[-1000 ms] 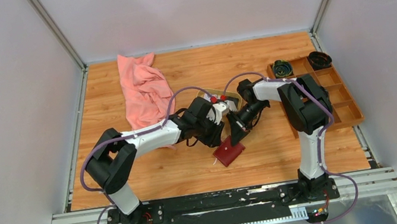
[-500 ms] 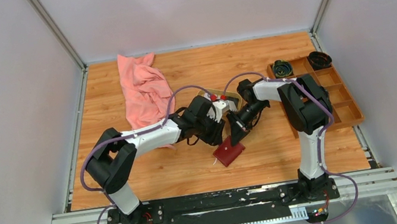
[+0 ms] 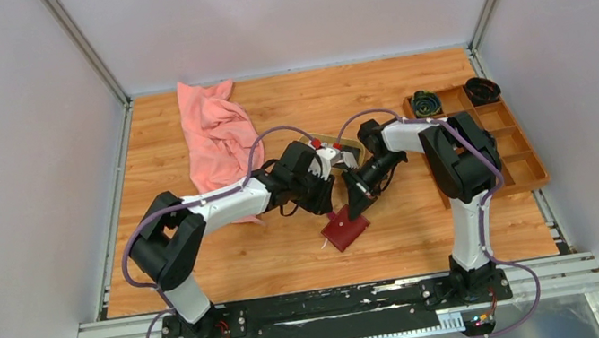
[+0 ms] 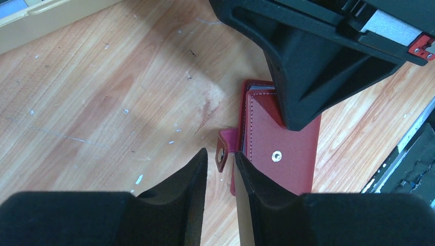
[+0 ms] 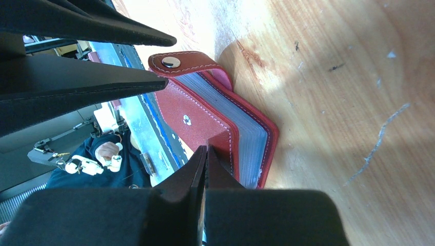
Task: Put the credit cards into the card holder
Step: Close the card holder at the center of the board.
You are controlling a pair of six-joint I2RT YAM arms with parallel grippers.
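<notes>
The dark red card holder (image 3: 348, 228) lies on the wooden table, cover down and its snap strap (image 4: 221, 156) standing up at the side. Grey sleeves show along its open edge (image 5: 251, 148). A pale credit card edge (image 4: 244, 205) sticks out of the holder beside my left finger, and shows as a white sliver (image 3: 326, 240). My left gripper (image 4: 220, 154) is open by a narrow gap, with the strap between its tips. My right gripper (image 5: 206, 148) is shut, its tips pressing down on the holder's cover (image 4: 282, 154). It also shows in the left wrist view (image 4: 295, 120).
A tan oval dish (image 3: 326, 143) sits just behind both grippers, its rim (image 4: 46, 20) near the left wrist. A pink cloth (image 3: 218, 136) lies at the far left. A brown compartment tray (image 3: 509, 140) with dark coiled items (image 3: 424, 102) stands along the right wall.
My left wrist has shifted slightly back and to the left, and its jaws have narrowed a little. The right arm and the holder have not moved.
</notes>
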